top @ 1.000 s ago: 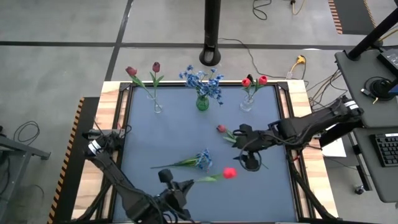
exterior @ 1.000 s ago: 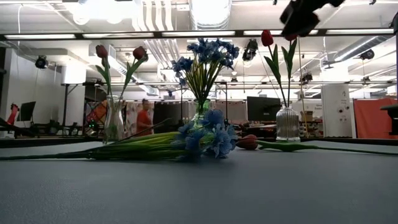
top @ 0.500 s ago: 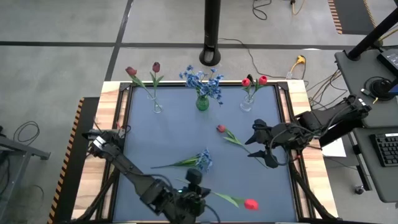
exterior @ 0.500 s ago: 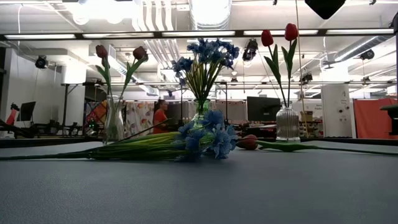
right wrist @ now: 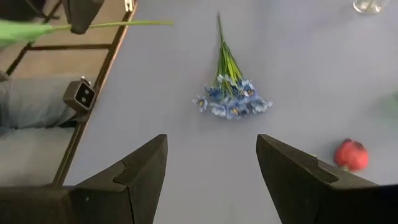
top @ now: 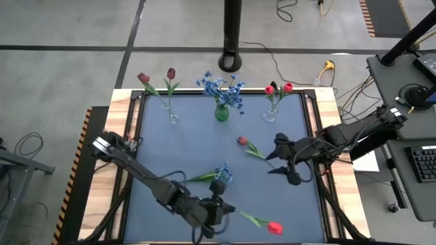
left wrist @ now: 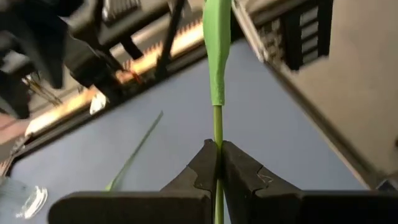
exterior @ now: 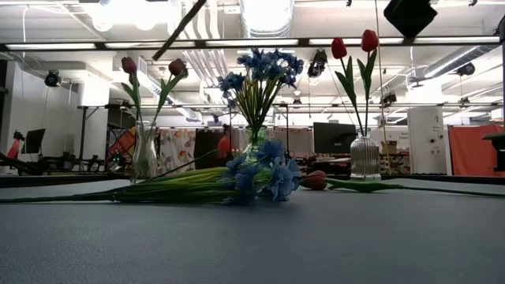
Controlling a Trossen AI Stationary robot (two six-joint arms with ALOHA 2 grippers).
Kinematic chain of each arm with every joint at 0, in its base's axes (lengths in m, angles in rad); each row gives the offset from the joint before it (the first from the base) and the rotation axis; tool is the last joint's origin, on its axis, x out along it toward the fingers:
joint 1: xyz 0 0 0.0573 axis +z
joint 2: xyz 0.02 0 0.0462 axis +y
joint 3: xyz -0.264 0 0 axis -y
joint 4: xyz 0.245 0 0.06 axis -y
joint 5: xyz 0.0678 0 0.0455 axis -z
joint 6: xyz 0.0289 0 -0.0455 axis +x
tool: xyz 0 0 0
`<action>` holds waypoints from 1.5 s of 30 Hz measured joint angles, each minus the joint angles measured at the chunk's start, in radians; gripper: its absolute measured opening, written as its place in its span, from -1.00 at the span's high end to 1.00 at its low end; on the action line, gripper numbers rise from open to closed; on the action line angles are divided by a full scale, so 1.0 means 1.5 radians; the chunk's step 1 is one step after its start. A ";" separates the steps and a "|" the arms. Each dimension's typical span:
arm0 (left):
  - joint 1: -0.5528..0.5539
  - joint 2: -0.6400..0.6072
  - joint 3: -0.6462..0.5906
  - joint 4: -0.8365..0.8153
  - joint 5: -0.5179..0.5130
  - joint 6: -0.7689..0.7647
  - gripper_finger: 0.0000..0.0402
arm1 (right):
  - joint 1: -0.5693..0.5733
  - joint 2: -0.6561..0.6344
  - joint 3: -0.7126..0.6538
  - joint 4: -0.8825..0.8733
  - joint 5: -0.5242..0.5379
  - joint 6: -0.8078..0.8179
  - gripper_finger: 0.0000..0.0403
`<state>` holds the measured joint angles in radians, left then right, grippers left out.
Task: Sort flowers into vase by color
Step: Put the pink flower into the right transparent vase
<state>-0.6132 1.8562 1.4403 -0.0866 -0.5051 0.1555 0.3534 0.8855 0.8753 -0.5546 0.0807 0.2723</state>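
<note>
My left gripper (top: pixel 225 206), high over the table's near edge, is shut on a red tulip (top: pixel 274 228) whose bloom points toward the near right corner. My right gripper (top: pixel 285 170) hovers open to the table's right, holding nothing. A sprig of blue blossoms (top: pixel 221 173) lies flat on the blue mat, and another red tulip (top: pixel 242 141) lies beyond it. Three vases stand along the far edge: a clear one (top: pixel 172 117) with dark tulips, a green one (top: pixel 221 112) with blue blossoms, and a clear one (top: pixel 270 112) with red tulips. My left gripper pinches the tulip's bare green stem (left wrist: pixel 217 127) between its two fingers, below the leaf (left wrist: pixel 216 56). The stem runs on ahead out of the fingertips, roughly along them. The tulip is lifted clear of the table, its bloom end held out toward the near right.
Wooden rails (top: pixel 122 136) border the mat. A black pole (top: pixel 231 41) stands beyond the far edge, and a desk with equipment (top: pixel 415 82) stands to the right. Bare mat (top: pixel 170 153) lies between the vases and the loose flowers.
My left gripper has moved along the near edge toward the table's right and has turned, swinging the held tulip's bloom from over the mat toward the near right corner. My right gripper has drawn back a little toward the right edge, still open.
</note>
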 joint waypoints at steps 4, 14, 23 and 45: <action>0.000 -0.060 -0.127 0.170 -0.003 0.014 1.00 | 0.000 0.000 -0.042 0.083 0.000 -0.019 -0.18; 0.006 -0.137 -0.398 0.572 -0.058 0.060 1.00 | 0.000 0.016 -0.176 0.340 0.080 -0.043 -0.18; 0.069 -0.136 -0.528 0.812 -0.076 0.124 1.00 | 0.000 0.168 -0.276 0.801 0.134 -0.174 -0.18; 0.173 -0.130 -0.559 0.853 0.056 0.127 1.00 | -0.047 0.441 -0.079 0.991 0.115 -0.302 -0.16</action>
<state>-0.3542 1.6608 0.6014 1.1931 -0.4206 0.3454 0.2832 1.5463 0.7566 0.9326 0.2531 -0.1805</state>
